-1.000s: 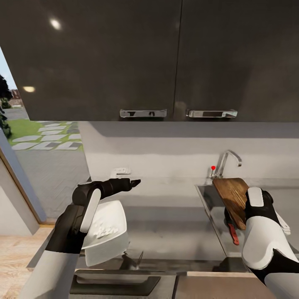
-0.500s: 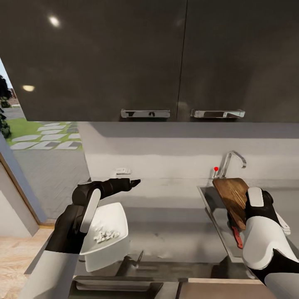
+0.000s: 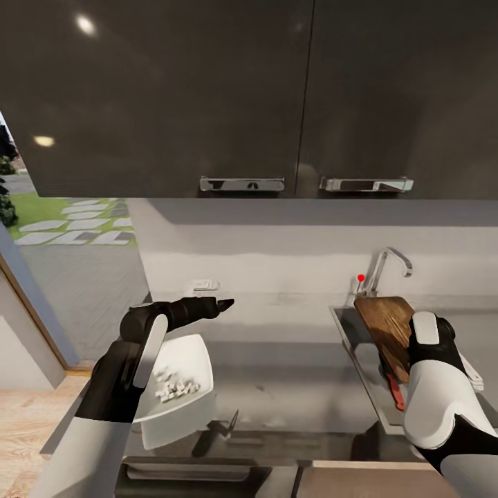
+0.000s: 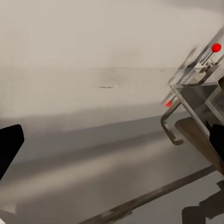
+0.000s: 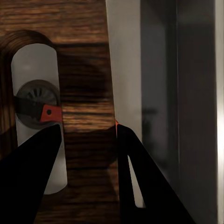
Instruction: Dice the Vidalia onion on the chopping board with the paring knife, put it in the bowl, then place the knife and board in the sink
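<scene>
Nearest me, white bowl (image 3: pixel 181 387) sits at the table's (image 3: pixel 290 394) front left edge, diced onion (image 3: pixel 173 386) inside it, partly behind my left forearm. Left tool (image 3: pixel 225 303) hangs above the table past the bowl, holding nothing; can't tell whether its fingers are apart or together. On the right, my right tool (image 5: pixel 88 154) hovers over the sink (image 3: pixel 353 332), fingers gripping the rim of the chopping board (image 3: pixel 389 330), one through its handle slot. Board is held tilted above the basin, handle slot (image 5: pixel 37 116) showing the drain. Paring knife (image 3: pixel 395 391) lies in the sink just beside the board's lower end, red handle showing. Farther back, chrome tap (image 3: pixel 389 266) and red knob (image 3: pixel 360 278) at the backsplash, black upper cabinets (image 3: pixel 207 97) above.
</scene>
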`<state>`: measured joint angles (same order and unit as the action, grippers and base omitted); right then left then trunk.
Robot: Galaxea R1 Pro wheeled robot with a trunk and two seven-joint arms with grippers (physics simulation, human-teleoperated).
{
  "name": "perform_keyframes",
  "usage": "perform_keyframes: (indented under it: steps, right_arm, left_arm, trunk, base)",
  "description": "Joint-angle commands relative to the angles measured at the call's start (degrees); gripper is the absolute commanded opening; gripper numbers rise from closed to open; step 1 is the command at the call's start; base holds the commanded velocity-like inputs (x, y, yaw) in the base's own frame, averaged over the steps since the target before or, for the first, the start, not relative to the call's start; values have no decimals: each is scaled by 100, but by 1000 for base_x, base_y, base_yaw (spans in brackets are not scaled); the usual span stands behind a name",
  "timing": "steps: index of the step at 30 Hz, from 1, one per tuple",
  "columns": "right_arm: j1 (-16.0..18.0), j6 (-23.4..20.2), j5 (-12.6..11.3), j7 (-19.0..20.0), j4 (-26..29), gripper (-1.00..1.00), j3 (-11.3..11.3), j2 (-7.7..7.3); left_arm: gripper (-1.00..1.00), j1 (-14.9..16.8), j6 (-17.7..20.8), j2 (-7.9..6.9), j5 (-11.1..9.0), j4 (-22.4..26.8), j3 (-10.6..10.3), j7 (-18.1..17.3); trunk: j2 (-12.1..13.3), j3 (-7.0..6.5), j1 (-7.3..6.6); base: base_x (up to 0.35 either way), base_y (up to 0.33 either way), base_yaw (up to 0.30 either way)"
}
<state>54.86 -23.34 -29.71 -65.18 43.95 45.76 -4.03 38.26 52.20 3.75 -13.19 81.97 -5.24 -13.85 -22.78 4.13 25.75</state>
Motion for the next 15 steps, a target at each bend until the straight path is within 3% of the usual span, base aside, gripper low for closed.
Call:
perform_keyframes:
  steps: [1,15]
  right_arm:
    - [6,-49,-18,-22,8,-100,3,-1]
    - [3,-52,-18,-25,9,-100,3,-1]
  left_arm:
    - [100,6,27,3,9,3,5,-22]
    - [100,6,27,3,9,3,5,-22]
  trunk:
    - [-14,21,4]
    - [-14,120,4]
  base:
    - [0,0,0]
    - [0,0,0]
